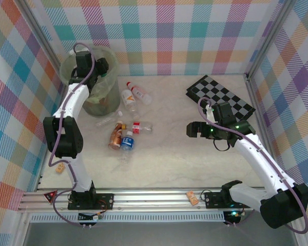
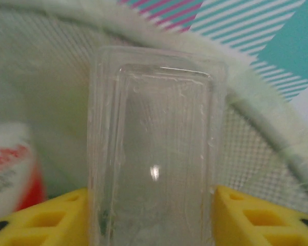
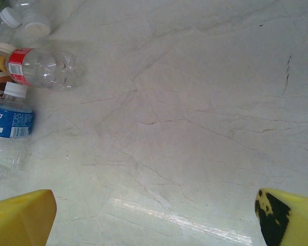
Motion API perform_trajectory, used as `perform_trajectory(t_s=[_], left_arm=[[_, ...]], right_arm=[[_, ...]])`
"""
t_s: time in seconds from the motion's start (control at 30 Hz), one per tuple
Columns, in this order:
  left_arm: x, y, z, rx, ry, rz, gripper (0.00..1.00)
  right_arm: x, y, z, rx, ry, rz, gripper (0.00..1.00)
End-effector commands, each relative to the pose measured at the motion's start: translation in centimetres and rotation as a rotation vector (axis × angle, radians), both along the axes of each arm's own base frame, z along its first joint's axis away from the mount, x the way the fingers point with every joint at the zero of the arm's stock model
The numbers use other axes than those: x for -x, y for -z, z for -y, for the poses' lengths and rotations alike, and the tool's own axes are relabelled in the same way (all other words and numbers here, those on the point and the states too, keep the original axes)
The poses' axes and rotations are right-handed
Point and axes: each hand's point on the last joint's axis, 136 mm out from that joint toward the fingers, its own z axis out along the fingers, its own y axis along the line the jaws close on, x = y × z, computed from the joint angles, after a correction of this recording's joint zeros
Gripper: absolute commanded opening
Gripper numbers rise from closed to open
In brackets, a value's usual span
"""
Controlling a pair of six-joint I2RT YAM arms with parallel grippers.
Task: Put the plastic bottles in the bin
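Note:
My left gripper point(image 1: 94, 65) hangs over the pale-green bin point(image 1: 72, 69) at the far left. Its yellow fingers point(image 2: 256, 215) are opening around a clear plastic bottle point(image 2: 154, 138), which stands upright inside the bin's mesh wall point(image 2: 256, 148). A red-and-white labelled bottle point(image 2: 7, 171) lies in the bin to the left. On the table lie an amber-brown bottle point(image 1: 116, 136), a blue-labelled bottle point(image 1: 127, 141), a red-labelled clear bottle point(image 1: 141, 127), a clear one point(image 1: 107, 123) and two white-labelled ones point(image 1: 128, 97) point(image 1: 140, 93). My right gripper point(image 1: 195, 129) is open above bare table, right of the bottles.
A black-and-white checkerboard point(image 1: 220, 95) lies at the back right. Plaid walls close in the table on three sides. In the right wrist view the red-labelled bottle point(image 3: 38, 66) and blue-labelled bottle point(image 3: 10, 118) lie at the left edge, on the marble tabletop point(image 3: 195, 102).

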Motion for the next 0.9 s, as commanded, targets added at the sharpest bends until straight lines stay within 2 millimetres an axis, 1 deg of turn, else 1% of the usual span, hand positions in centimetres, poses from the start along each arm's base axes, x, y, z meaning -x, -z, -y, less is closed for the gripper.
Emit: perform_trajectory(t_s=[0.0, 0.13, 0.27, 0.33, 0.4, 0.43, 0.57, 0.73, 0.87], left_arm=[[0.6, -0.5, -0.1, 0.009, 0.022, 0.001, 0.64], [0.8, -1.9, 0.0, -0.001, 0.035, 0.004, 0.70], [1.8, -4.0, 0.2, -0.016, 0.050, 0.021, 0.75], [2.6, -5.6, 0.1, -0.032, 0.052, 0.042, 0.77], [3.5, -7.5, 0.0, -0.053, 0.053, 0.065, 0.79], [4.0, -7.8, 0.0, -0.063, 0.055, 0.053, 0.80], [5.8, -10.7, 0.4, -0.088, 0.090, 0.066, 0.82], [8.0, -13.2, 0.9, -0.085, 0.118, 0.062, 0.86], [11.3, -15.6, 0.9, -0.091, 0.119, 0.079, 0.87]], right_arm=[[-0.1, -0.2, 0.0, -0.005, -0.005, -0.002, 0.99], [-0.1, -0.2, -0.2, -0.015, -0.009, -0.006, 0.99], [-0.1, -0.1, -0.4, -0.021, -0.016, -0.011, 0.99], [-0.1, -0.1, -0.6, -0.027, -0.022, -0.014, 0.99], [-0.1, -0.2, -0.6, -0.031, -0.024, -0.011, 0.99], [-0.1, -0.2, -0.6, -0.031, -0.024, -0.010, 0.99], [-0.1, -0.3, -0.8, -0.039, -0.031, -0.004, 0.99], [-0.3, -0.3, -1.1, -0.045, -0.048, 0.004, 0.99], [-0.6, -0.9, -1.1, -0.045, -0.051, 0.020, 0.99]])
